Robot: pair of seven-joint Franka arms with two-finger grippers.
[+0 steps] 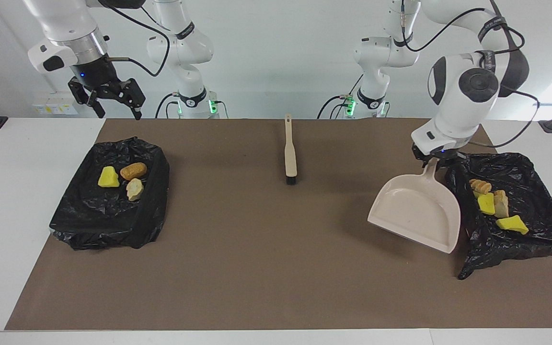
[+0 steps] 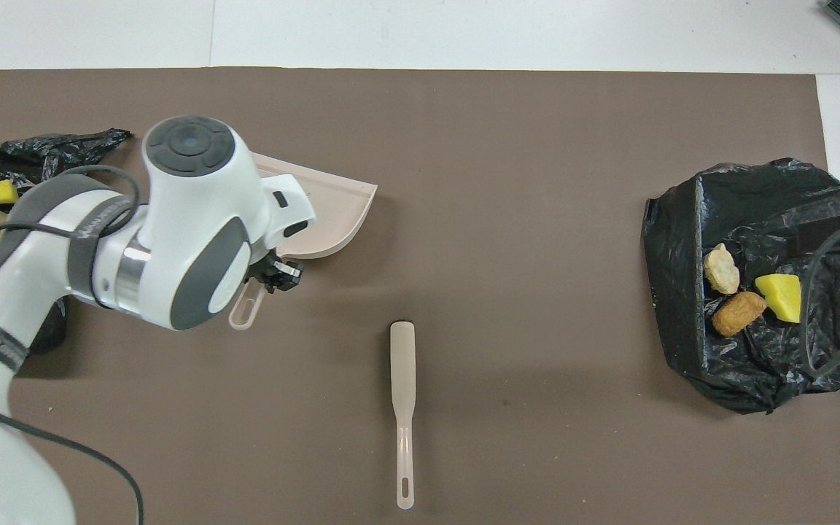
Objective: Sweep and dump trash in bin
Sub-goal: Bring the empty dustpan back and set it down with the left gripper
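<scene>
Scraps of yellow sponge and tan bread-like lumps [image 1: 495, 204] lie in the black-lined bin [image 1: 539, 239] at the left arm's end; light and squashy, they look easiest moved by scooping. Left gripper [image 1: 436, 159] pinches the beige plastic dustpan [image 1: 415, 211] by its stiff handle. Right gripper [image 1: 113, 98] hangs spread, waiting over the other bin's [image 1: 89, 225] edge.

Trash [image 1: 495, 205] scraps, yellow sponge and tan bread lumps.
Lying loose in two black-lined bins [image 1: 539, 191], one at each end of the table.

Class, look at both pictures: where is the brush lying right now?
The brush lies untouched mid-mat between the two lined bins, handle toward the robots. The dustpan, held by the left gripper, sits toward the left arm's end.
</scene>
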